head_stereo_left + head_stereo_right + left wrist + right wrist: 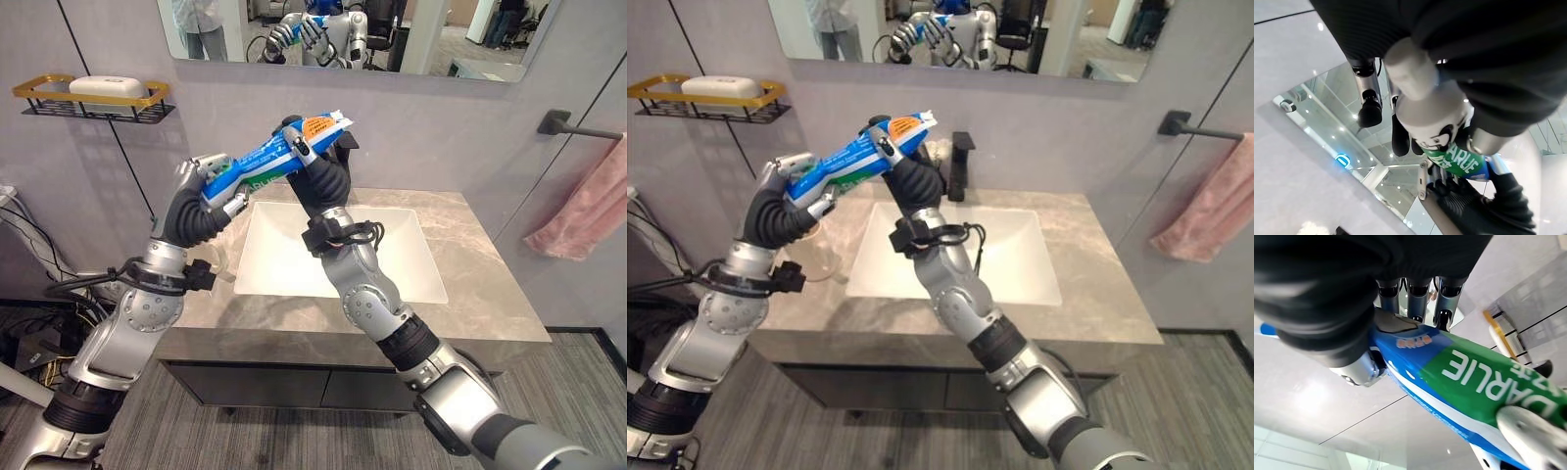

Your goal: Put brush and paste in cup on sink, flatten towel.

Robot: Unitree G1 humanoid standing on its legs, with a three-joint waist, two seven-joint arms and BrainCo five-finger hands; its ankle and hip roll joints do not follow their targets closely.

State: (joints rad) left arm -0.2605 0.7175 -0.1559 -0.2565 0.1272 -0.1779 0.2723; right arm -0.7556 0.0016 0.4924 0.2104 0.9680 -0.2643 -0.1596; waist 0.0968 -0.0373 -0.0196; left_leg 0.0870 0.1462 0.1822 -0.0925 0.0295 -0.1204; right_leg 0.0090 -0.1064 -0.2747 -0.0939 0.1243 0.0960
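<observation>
Left hand (208, 186), fingers curled round the lower end of the toothpaste tube (269, 162); tube held tilted in the air above the sink basin (392, 264) (countertop (480, 284) grey marble). Right hand (312, 157), fingers wrapped round the tube's upper, orange-tipped end. Pink towel (586, 211) hangs at far right.

Head stereo downward; wrist close-ups upward

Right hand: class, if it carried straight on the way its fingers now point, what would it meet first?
The right hand, shut on the toothpaste tube, points up and back. It would probably meet the grey wall below the mirror first, though depth is unclear.
</observation>
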